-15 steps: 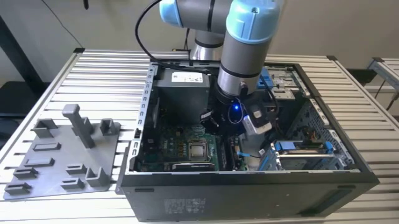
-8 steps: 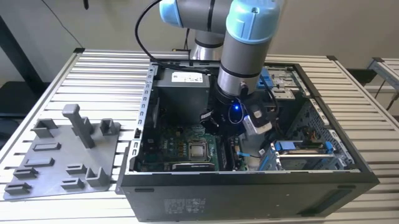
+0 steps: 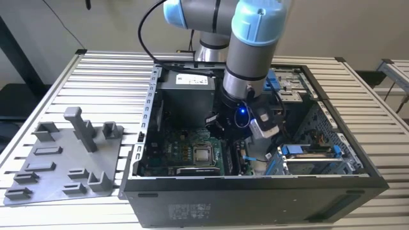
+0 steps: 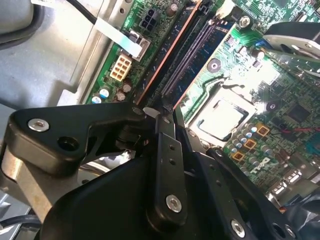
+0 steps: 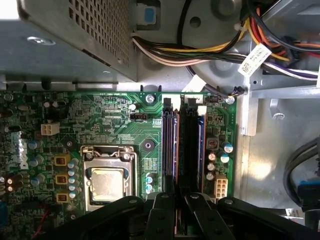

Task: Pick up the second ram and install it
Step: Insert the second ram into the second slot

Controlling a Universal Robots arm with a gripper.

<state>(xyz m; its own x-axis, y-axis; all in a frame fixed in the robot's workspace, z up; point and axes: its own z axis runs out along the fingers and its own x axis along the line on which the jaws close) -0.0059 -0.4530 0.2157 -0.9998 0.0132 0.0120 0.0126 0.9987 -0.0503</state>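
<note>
one slim dark strip, the second ram [image 5: 176, 150], sits edge-on in the motherboard [image 5: 115, 120] slot just beside the processor socket [image 5: 107, 175], with the gripper [image 5: 177, 210] pinched narrow over its middle, seemingly to press it home.

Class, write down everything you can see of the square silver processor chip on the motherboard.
The processor chip is a flat, square plate of dull silver metal. It lies face up on the green motherboard, inside the open computer case. A shiny metal frame surrounds it and laps over its edges. Small orange blocks stand beside that frame. The dark memory slots run alongside, apart from the chip. Nothing else touches it.
</note>
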